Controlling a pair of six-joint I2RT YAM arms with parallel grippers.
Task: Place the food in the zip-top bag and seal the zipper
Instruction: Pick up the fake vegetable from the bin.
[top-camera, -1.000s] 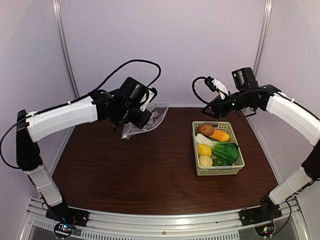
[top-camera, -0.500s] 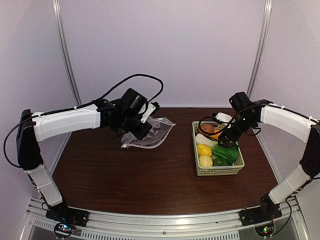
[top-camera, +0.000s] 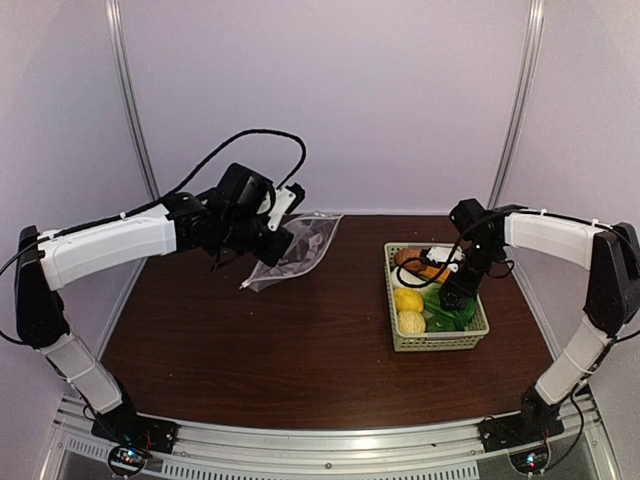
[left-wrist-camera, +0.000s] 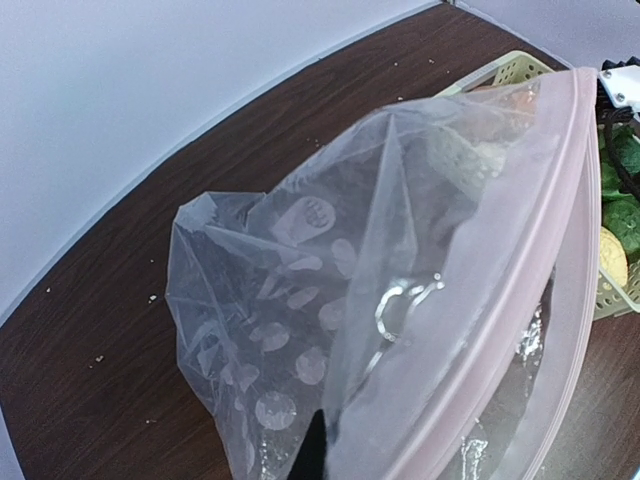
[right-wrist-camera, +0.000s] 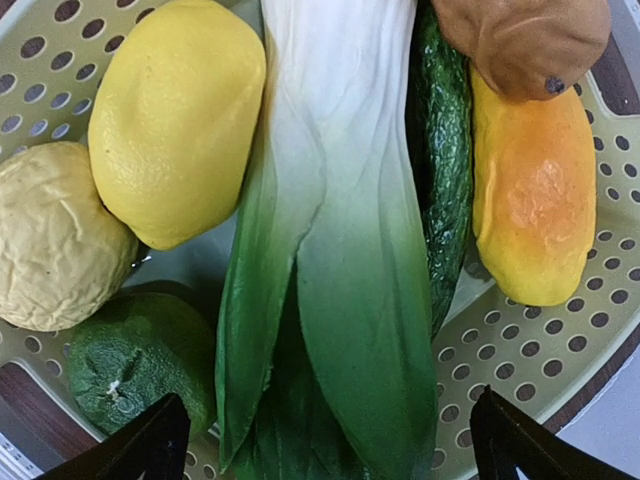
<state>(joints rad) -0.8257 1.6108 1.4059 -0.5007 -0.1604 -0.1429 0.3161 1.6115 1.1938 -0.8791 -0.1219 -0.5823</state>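
Note:
The clear zip-top bag hangs above the table at the back left, with my left gripper shut on its edge. In the left wrist view the bag fills the middle of the picture. Its pinkish zipper runs down the right side, and only one dark fingertip shows. My right gripper is down in the basket, open wide. Its fingertips straddle the bok choy leaves without touching them. Around the bok choy lie a lemon, an orange piece, a brown round one and a cucumber.
The pale green lattice basket stands at the right on the dark wooden table. A pale wrinkled fruit and a green fruit lie at the basket's near end. White walls close in the back and sides.
My right arm has swung down from above the basket into it, and its gripper has opened wide. The left arm has held the bag nearly in place.

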